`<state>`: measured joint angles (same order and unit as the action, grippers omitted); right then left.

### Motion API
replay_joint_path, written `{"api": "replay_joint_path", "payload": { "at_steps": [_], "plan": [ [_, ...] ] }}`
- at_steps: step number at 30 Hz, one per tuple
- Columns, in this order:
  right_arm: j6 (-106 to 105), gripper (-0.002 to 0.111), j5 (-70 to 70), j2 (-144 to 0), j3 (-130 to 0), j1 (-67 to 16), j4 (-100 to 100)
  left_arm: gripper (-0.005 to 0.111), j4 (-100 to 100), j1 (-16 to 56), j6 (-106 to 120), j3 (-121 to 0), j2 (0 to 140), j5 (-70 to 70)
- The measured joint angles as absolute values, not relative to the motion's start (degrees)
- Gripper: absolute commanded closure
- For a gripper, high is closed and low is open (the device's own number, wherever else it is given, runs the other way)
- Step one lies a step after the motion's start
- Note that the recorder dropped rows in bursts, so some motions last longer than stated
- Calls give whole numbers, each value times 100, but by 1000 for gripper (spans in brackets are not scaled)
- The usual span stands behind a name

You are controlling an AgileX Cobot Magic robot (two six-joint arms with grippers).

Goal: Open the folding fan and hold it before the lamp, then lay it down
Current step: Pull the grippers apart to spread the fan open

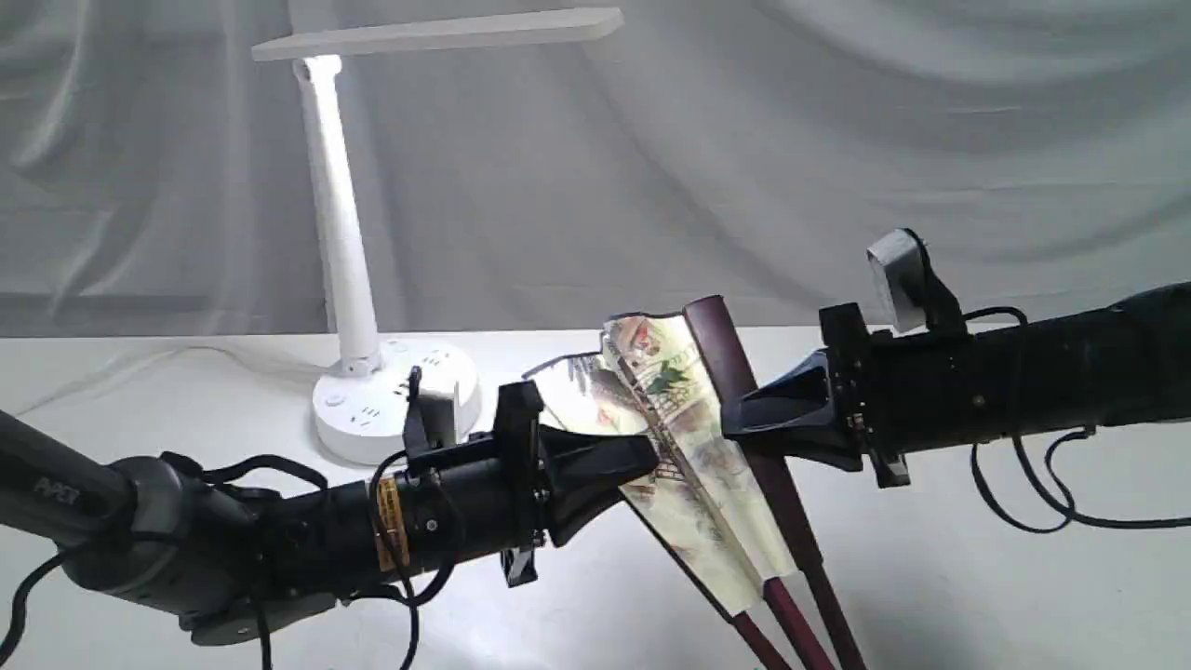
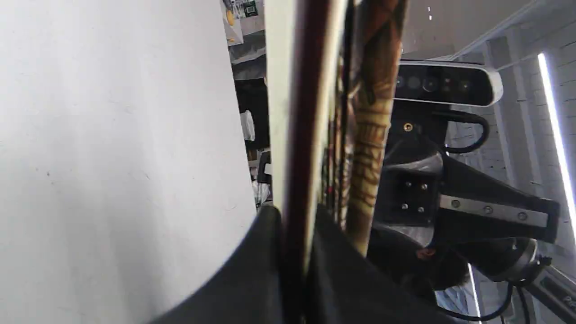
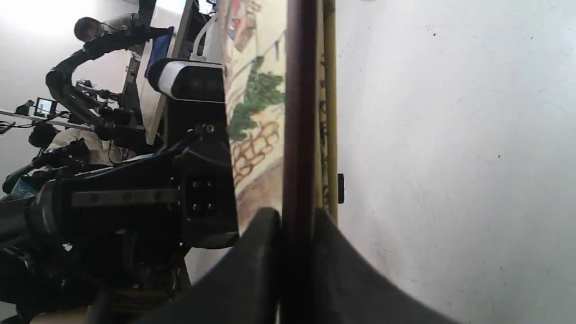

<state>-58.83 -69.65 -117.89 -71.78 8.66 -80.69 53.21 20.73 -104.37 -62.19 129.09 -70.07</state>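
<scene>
The folding fan [image 1: 684, 437] stands tilted above the table, only slightly spread, its painted cream leaf between two dark maroon outer ribs. My left gripper [image 1: 651, 456] is shut on its left outer rib [image 2: 301, 135]. My right gripper [image 1: 735, 423] is shut on the thick right outer rib [image 3: 299, 117]. The two grippers face each other, close together. The white lamp [image 1: 349, 279] stands behind and left of the fan, with its round socket base [image 1: 372, 409] on the table and its flat head [image 1: 437, 33] lit at the stem.
A white table [image 1: 930, 577] lies under both arms, backed by a grey cloth curtain [image 1: 837, 140]. Black cables [image 1: 1023, 493] hang from the right arm. The lamp's white cord [image 1: 167, 358] runs left along the table.
</scene>
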Motion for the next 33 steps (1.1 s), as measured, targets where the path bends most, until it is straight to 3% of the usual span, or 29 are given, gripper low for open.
{"api": "replay_joint_path", "payload": {
  "at_steps": [19, 33],
  "plan": [
    [-5871, 108, -6248, -11789, -7178, 917, -8300, 107, 4739, 2073, -10437, -6219, 12909, -6796],
    [-5561, 108, -6215, -11789, -7178, 1837, -8340, 107, 4261, 2083, -10451, -6219, 12909, -6775]
  ]
}}
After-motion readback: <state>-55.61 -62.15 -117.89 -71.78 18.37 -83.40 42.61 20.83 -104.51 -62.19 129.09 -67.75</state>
